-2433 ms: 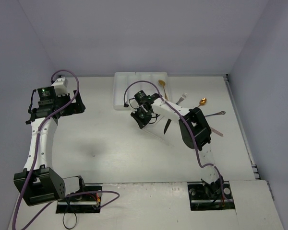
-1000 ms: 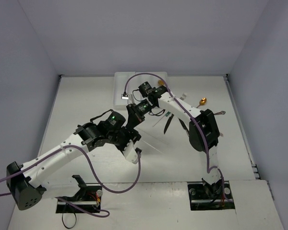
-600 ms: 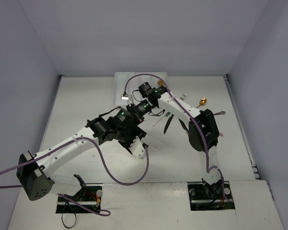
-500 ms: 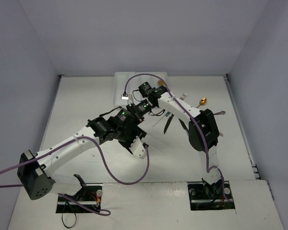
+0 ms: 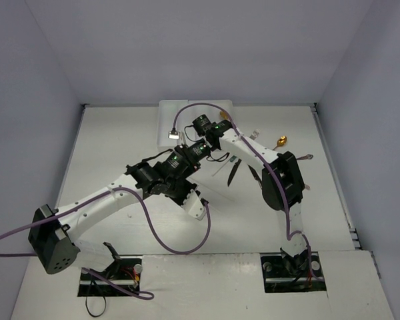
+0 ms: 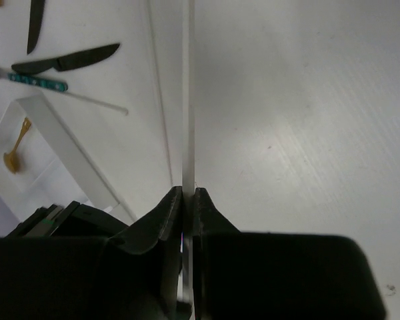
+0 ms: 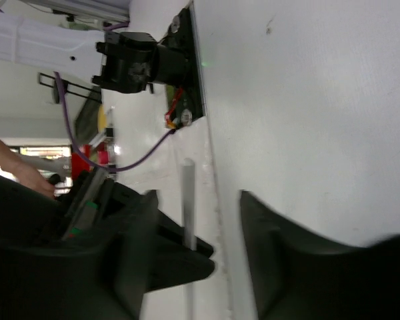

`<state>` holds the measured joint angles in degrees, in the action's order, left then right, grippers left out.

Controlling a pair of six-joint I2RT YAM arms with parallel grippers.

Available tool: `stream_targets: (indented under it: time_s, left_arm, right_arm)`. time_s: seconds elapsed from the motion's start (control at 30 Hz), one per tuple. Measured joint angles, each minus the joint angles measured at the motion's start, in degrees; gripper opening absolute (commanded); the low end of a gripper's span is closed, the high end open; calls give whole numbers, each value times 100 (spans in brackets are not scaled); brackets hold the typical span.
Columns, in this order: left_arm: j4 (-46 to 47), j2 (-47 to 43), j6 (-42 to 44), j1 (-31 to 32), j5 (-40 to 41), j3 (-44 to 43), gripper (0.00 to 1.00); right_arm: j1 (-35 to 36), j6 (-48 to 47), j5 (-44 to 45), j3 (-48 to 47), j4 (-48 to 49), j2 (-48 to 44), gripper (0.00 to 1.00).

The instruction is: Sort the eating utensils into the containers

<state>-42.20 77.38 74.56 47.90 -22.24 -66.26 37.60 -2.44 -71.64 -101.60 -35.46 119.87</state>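
One slim silver utensil (image 6: pixel 188 100) is pinched between the black fingers of the left gripper (image 6: pixel 188 193), with the jaws clamped tight on it. It runs straight up from the fingertips to the top edge of the left wrist frame. It is a thin straight stick, a chopstick. It sits against the white table (image 6: pixel 307 120), right of the white plastic cutlery tray (image 6: pixel 60 140), whose wall slants through the left side of that frame. The held piece is outside the tray.

One gold utensil (image 6: pixel 17 148) lies in a tray compartment at lower left. At upper left, outside the tray, is a black knife (image 6: pixel 67 61). A second black knife (image 6: pixel 35 23) is cut off by the top edge, and a teal-handled fork (image 6: pixel 37 81) lies just below the first knife.

The right gripper (image 7: pixel 213 207) has its dark fingers spread wide and grasps nothing. A pale slim strip (image 7: pixel 188 193) stands between them, nearer the left-of-frame finger. Whether it is the held piece, cannot tell.

In the overhead view both arms crowd the centre, just below the tray. Right of the tray on the table are a silver fork (image 5: pixel 255 133) and a gold spoon (image 5: pixel 281 141), near each other.
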Motion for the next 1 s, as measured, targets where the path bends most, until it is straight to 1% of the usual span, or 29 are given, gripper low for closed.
stream_targets:
  time_s: [0.03, 0.07, 0.1, 0.27, 0.37, 0.43, 0.53, 0.7, 0.73, 0.8, 0.9, 1.0]
  left_arm:
    - [-44, -20, -4, 11, -33, 4, 0]
    - [-86, -50, -8, 26, -61, 8, 0]
    - [-125, -97, -11, 50, -77, 11, 0]
    - [-133, -537, -15, 102, -70, 52, 0]
    - [-108, -887, -29, 237, -56, 169, 0]
    - [-145, -1030, -183, 329, -84, 188, 0]
    - [-280, -956, -721, 367, -134, -4, 0]
    - [-293, -293, -2141, 162, -206, -814, 0]
    - [-328, -173, -2514, 96, -229, -966, 0]
    - [-375, 187, -3583, -193, -486, -1423, 0]
    - [-133, 788, -5196, -1055, -888, -2077, 0]
    - [288, 1219, -6681, -2075, -920, -2299, 0]
  right_arm:
    - [-9, -17, 37, 0, 61, 0, 85]
    - [-25, -25, 80, -1, 109, 0, 95]
    - [-50, -18, 130, -2, 133, 0, 99]
    - [-234, 98, 172, -159, 38, -2, 100]
    - [-531, 201, 173, -456, -37, -7, 100]
    - [-981, 295, 177, -837, -78, -7, 100]
    - [-1951, 427, 311, -1471, -24, -13, 100]
    - [-3493, 648, 1058, -2035, 59, -34, 100]
    - [-3743, 688, 1248, -2081, 56, -45, 100]
    - [-4132, 707, 1613, -2085, 38, -83, 100]
    - [-4512, 691, 1965, -1960, 0, -190, 100]
    - [-4635, 595, 2179, -1588, 16, -419, 100]
